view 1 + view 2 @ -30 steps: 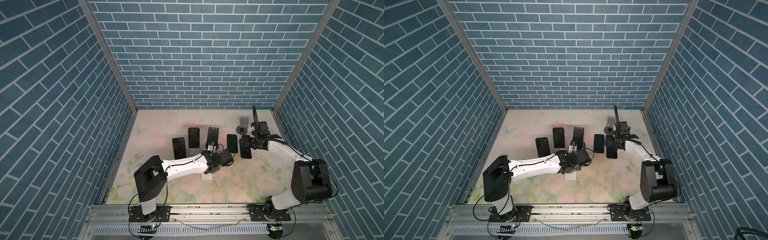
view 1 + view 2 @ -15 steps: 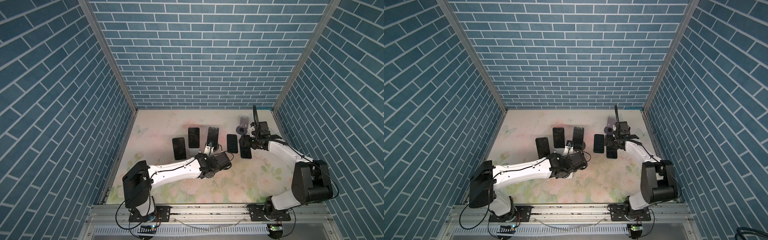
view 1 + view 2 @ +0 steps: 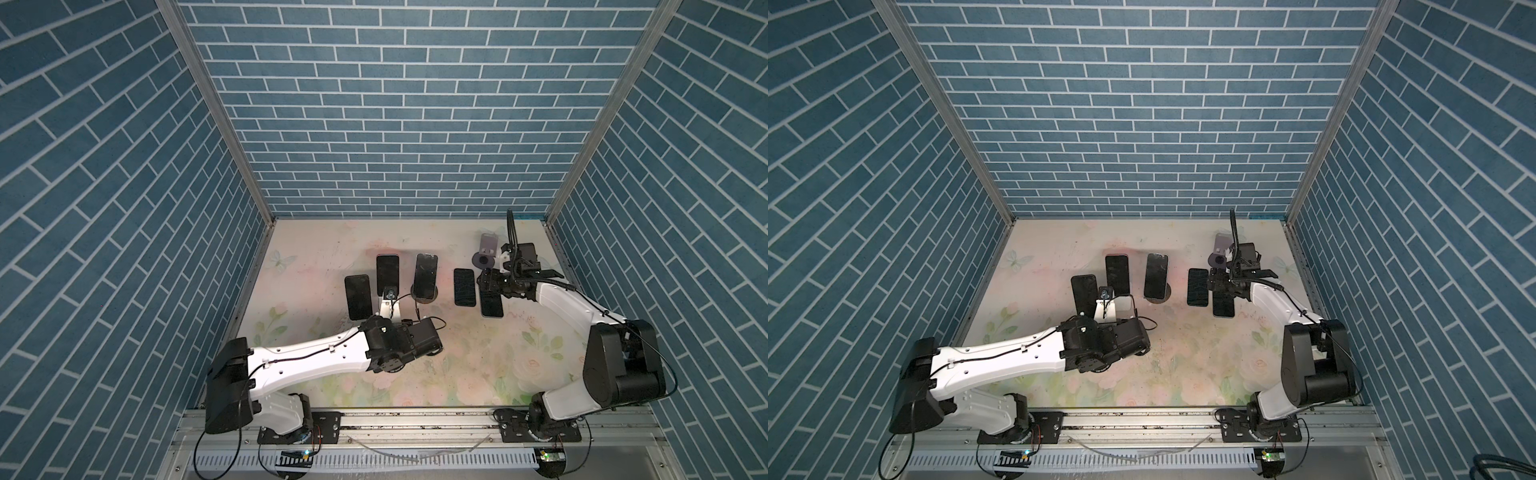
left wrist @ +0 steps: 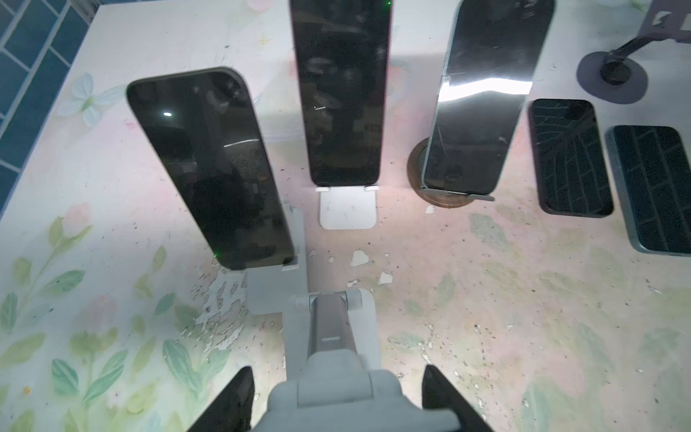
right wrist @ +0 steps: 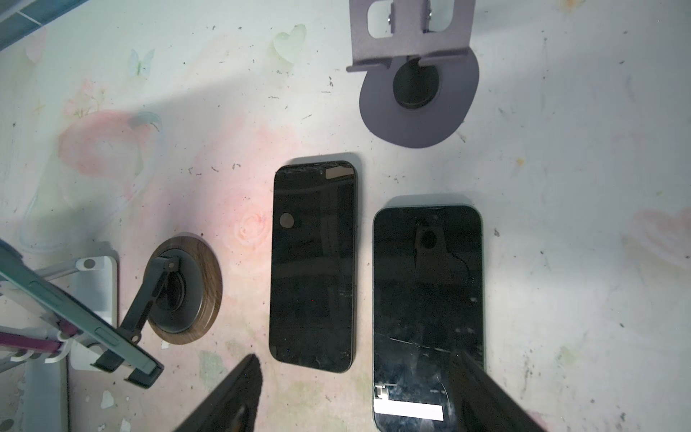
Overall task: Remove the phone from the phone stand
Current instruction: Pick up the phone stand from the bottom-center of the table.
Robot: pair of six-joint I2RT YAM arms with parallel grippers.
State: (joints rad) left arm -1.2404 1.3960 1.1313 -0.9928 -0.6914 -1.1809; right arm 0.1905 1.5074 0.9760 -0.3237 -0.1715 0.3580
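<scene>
Three dark phones stand on stands in a row: the left phone (image 3: 358, 296) (image 4: 209, 168), the middle phone (image 3: 387, 272) (image 4: 342, 93), and the right phone (image 3: 425, 275) (image 4: 482, 104) on a round wooden base (image 4: 417, 164). In front of them my left gripper (image 4: 338, 374) is shut on an empty grey phone stand (image 4: 329, 336), with one finger on each side of its top plate. My right gripper (image 5: 356, 357) is open and holds nothing. It hovers over two phones lying flat (image 5: 312, 262) (image 5: 426, 291).
An empty purple stand (image 3: 486, 249) (image 5: 418, 101) sits at the back right, behind the flat phones (image 3: 464, 286) (image 3: 491, 301). Blue brick walls close in the table on three sides. A metal rail (image 3: 415, 419) runs along the front edge.
My left arm has drawn back toward the front left, its elbow swinging out and its wrist shifting slightly away from the phone row. The right arm has not moved.
</scene>
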